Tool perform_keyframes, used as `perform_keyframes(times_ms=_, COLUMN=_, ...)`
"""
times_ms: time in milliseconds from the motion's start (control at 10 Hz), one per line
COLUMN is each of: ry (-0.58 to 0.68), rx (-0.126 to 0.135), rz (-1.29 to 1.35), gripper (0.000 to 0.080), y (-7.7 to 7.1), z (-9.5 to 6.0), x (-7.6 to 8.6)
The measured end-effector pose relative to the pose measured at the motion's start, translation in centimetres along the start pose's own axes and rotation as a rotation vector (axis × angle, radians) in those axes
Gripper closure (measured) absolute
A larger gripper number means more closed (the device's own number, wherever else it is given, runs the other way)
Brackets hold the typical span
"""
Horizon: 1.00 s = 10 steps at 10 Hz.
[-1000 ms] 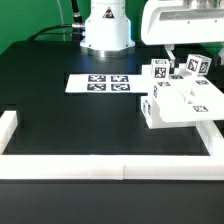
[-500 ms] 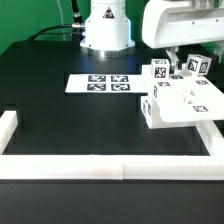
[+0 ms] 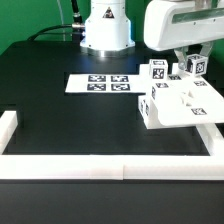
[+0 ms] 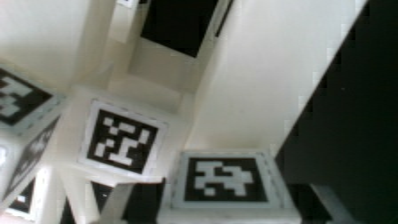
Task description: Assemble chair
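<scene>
The chair's white tagged parts stand clustered at the exterior view's right: a joined group of plates and blocks with a tagged block behind it. My gripper hangs over the back of the cluster, closing on a white block with tags on its faces. In the wrist view that tagged block sits between the two dark fingers, the gripper centred on it. More tagged white parts lie just beside it.
The marker board lies flat on the black table, to the left of the parts in the exterior view. White border rails run along the front and left edges. The arm's white base stands at the back.
The jaws are closing from wide open onto the tagged block, which has shifted slightly toward the exterior view's left. The gripper has turned but hardly shifted in place.
</scene>
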<state>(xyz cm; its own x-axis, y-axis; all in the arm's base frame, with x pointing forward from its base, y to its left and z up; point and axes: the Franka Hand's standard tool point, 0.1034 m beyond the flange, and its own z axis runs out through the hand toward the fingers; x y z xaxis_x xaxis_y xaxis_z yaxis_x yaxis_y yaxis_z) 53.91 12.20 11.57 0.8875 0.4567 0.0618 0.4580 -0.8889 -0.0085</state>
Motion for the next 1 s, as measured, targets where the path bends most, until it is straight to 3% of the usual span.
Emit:
perform_keyframes(times_ms=400, ry=0.001, rx=0.002, rz=0.087, gripper=0.0518, y=-0.01, z=0.0, x=0.0)
perform_keyframes(times_ms=1000, ry=0.0, rx=0.003, rz=0.519, gripper=0.0517, y=-0.09, z=0.0, x=0.03)
